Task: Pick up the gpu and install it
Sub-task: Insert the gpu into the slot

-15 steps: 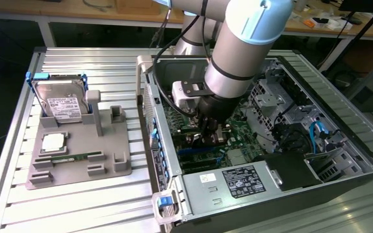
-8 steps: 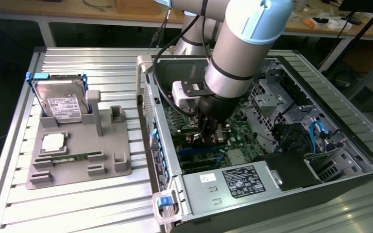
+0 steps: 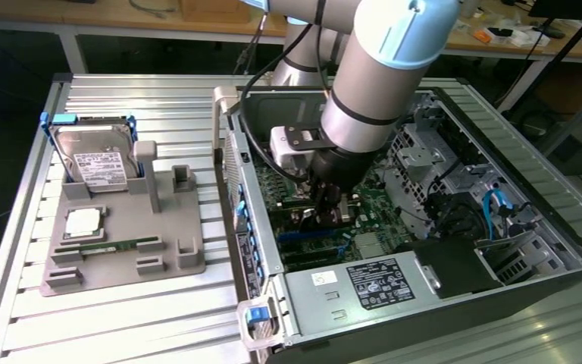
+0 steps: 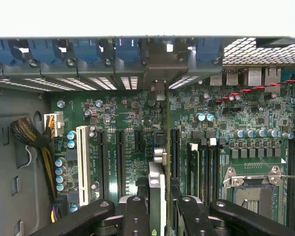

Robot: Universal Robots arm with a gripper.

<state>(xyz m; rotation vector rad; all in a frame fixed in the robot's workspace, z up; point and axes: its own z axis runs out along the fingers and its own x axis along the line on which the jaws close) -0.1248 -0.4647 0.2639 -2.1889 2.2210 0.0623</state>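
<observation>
Black and edge-on, the gpu [image 4: 156, 189] sits clamped in the tool [image 4: 161, 210] above the green motherboard [image 4: 118, 123]. White labels on the power supply [image 3: 377, 282] and, at the exterior view's left, the hard drive [image 3: 99, 163] are illegible; whether the card touches a slot I cannot tell.

Tool [image 4: 160, 216] grips gpu [image 4: 156, 189] edge-on above mobo [image 4: 123, 113] slots.

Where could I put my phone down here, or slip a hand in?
Bare ribbed table lies between the grey tray and the near edge, and again beyond the hard drive to the far edge. Inside the computer case it is crowded: the gripper holds the gpu edge-on over the slots.
</observation>
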